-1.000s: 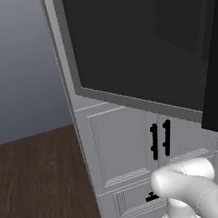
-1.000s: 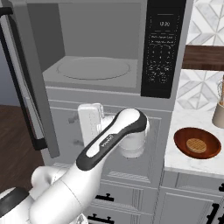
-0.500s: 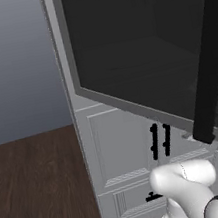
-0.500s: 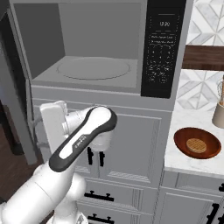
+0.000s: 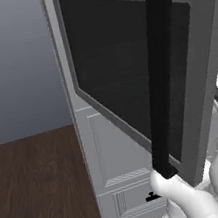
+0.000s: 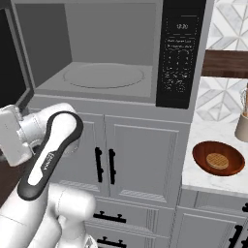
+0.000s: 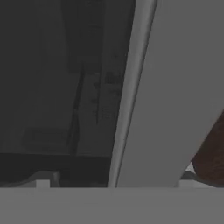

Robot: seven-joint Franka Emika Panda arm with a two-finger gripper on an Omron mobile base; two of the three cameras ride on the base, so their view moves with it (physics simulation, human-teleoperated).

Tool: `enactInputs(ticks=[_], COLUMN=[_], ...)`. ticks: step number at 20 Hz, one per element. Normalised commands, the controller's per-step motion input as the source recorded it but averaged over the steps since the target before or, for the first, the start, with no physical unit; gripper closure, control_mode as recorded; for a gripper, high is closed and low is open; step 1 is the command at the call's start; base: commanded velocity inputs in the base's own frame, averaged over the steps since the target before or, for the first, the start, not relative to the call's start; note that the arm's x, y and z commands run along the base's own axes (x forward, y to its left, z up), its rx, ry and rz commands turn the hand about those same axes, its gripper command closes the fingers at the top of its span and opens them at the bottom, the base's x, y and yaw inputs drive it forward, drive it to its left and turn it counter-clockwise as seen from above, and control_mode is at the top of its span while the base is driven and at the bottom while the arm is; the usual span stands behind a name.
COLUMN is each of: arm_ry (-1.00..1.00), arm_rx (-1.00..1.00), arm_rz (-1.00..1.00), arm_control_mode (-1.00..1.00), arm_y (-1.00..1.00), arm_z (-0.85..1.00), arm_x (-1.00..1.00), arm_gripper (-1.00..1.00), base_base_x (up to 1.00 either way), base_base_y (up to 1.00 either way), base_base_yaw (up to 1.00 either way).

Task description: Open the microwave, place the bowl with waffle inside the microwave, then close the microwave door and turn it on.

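The microwave (image 6: 111, 53) stands empty with the microwave door (image 5: 140, 75) swung wide, and the arm should keep pushing it further open with its hand, with fingers spread and holding nothing.

Door (image 5: 126, 77): matt grey frame, dark tinted glass, matt black handle (image 5: 163, 76); cavity (image 6: 104, 48) smooth grey; bowl (image 6: 218, 158) glossy reddish-brown; floor (image 5: 39, 189) dark wood.
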Motion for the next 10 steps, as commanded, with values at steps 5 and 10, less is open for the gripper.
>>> enactInputs(ticks=[5,10], arm_ry=[-0.09,-0.13], arm_rx=[-0.02,-0.08], arm_rz=[-0.01,-0.26], arm_control_mode=[-1.0,-1.0], arm_y=[1.0,1.0], arm_z=[0.23,0.33], arm_x=[-0.17,-0.15], arm_gripper=[-1.0,-1.0], base_base_x=[0.0,0.0], base_base_y=[0.0,0.0], base_base_yaw=[0.0,0.0])
